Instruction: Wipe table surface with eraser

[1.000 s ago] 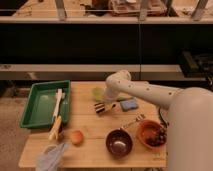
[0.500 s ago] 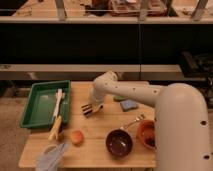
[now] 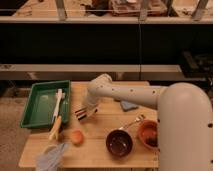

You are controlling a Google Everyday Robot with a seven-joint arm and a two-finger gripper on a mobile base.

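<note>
My gripper (image 3: pixel 82 114) is low over the wooden table (image 3: pixel 100 127), just right of the green tray (image 3: pixel 34 117). A small dark piece with pale stripes shows at its tip, clear of the tabletop. I cannot tell whether this is the eraser or part of the gripper. The white arm (image 3: pixel 125 94) reaches in from the right and covers the table's middle back.
The tray holds a white utensil (image 3: pixel 58 102); a yellow item (image 3: pixel 55 128) leans over its front edge. An orange fruit (image 3: pixel 76 136), a dark bowl (image 3: pixel 119 143), an orange bowl (image 3: pixel 148 135), a spoon (image 3: pixel 131 122), a blue pad (image 3: pixel 129 105) and a grey cloth (image 3: pixel 50 158) lie on the table.
The gripper has swept left across the tabletop, from near the blue pad in the middle to a spot beside the green tray. The other objects have stayed put.
</note>
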